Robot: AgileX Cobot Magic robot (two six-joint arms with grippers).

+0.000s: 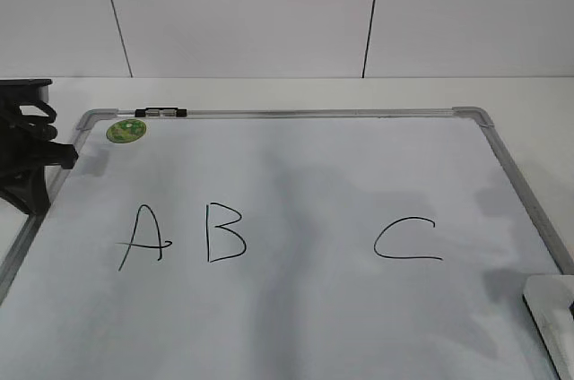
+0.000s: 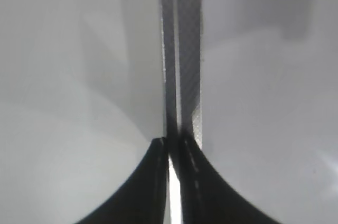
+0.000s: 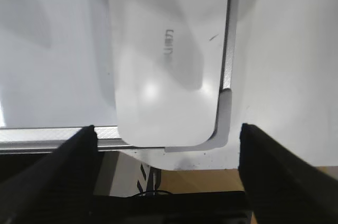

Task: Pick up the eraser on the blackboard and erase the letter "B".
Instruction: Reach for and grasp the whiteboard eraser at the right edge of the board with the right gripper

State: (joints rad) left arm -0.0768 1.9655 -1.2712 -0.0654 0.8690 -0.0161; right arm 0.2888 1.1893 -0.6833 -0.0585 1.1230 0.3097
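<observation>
left arm (image 1: 27,160) sits low at the far left edge of the exterior view, black links folded over the board's (image 1: 296,308) left frame near the far left corner, just beside the green sticker (image 1: 126,131). left gripper (image 2: 170,147) in its wrist view has both dark fingers (image 2: 145,182) pressed together, only a thin bright slit between them, tips resting right over the grey frame strip that runs up the middle of that view. nothing is held

right arm itself is out of the exterior view. right gripper (image 3: 169,134) shows in its wrist view with fingers (image 3: 63,155) spread wide, one at each lower side, hanging above the eraser's (image 3: 166,55) near end. eraser not pinched, clear gap to each finger

eraser lies flat on the board in the near right corner, long side just beside the right frame, its rounded end against the grey corner piece (image 3: 224,113). small grey marking on top. in the exterior view only its tip shows at the lower right edge (image 1: 552,313)

b (image 1: 225,232) sits left of centre, whole, thin black strokes, a (image 1: 143,237) close on its left, c (image 1: 406,239) well apart on its right. eraser is well apart from b, past c

open white board between b and c, and between c and the eraser. marker clip (image 1: 161,112) on the far frame. beyond the near frame the right wrist view shows table edge and dark space below
</observation>
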